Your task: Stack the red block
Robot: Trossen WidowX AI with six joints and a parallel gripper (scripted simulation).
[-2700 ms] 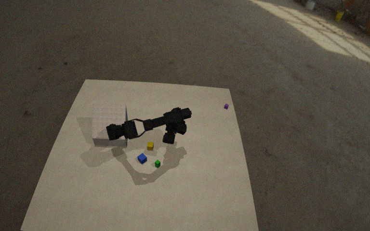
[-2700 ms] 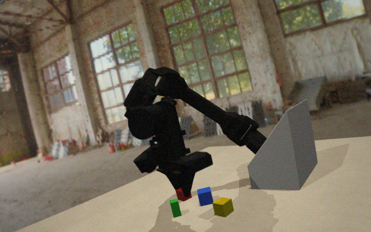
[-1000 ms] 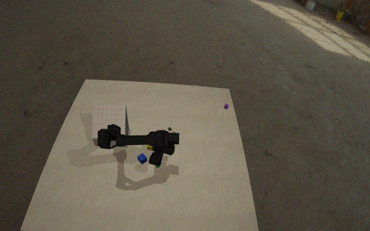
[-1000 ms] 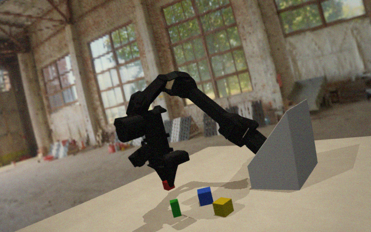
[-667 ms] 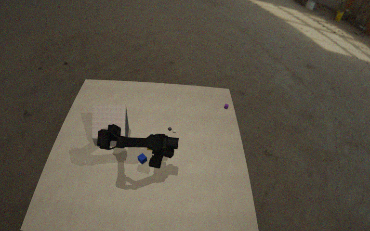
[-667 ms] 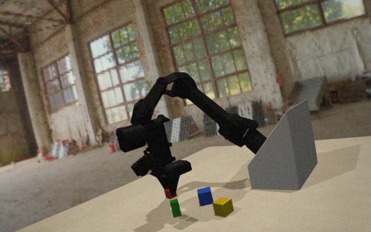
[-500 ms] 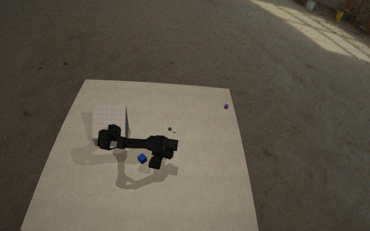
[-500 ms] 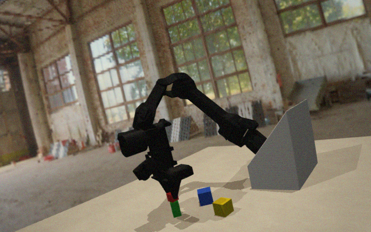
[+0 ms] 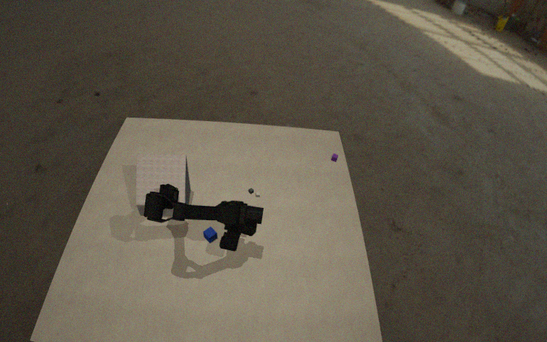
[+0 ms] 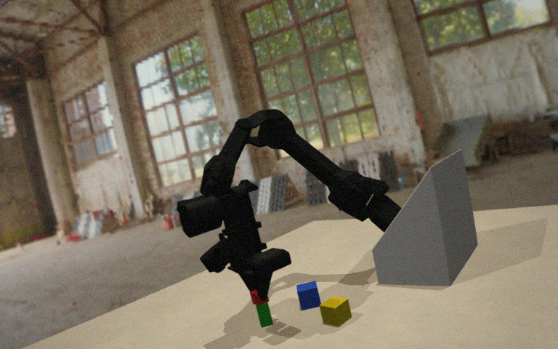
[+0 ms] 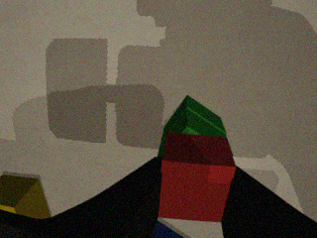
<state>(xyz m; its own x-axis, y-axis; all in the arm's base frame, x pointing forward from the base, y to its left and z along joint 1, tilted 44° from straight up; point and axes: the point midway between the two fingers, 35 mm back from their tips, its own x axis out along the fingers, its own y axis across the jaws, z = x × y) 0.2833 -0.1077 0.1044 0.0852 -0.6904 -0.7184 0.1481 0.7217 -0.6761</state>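
Observation:
My gripper [image 10: 261, 297] [image 11: 193, 171] points down and is shut on the red block [image 10: 256, 297] [image 11: 196, 192]. The green tower [image 10: 264, 315] [image 11: 190, 116] stands upright on the table. In the exterior view the red block is directly at the tower's top, slightly tilted and a little toward its left side. In the wrist view the red block covers the tower's near part. Whether the two touch cannot be told for certain. In the top view the arm hides the red block and the tower.
A blue block [image 9: 210, 234] [image 10: 308, 295] and a yellow block [image 10: 335, 312] [image 11: 22, 194] are near the tower. A grey sloped block [image 10: 415, 246] is by the arm's base. A purple cube [image 9: 334, 157] and small grey pieces [image 9: 251, 190] lie farther off on the table [image 9: 282, 298].

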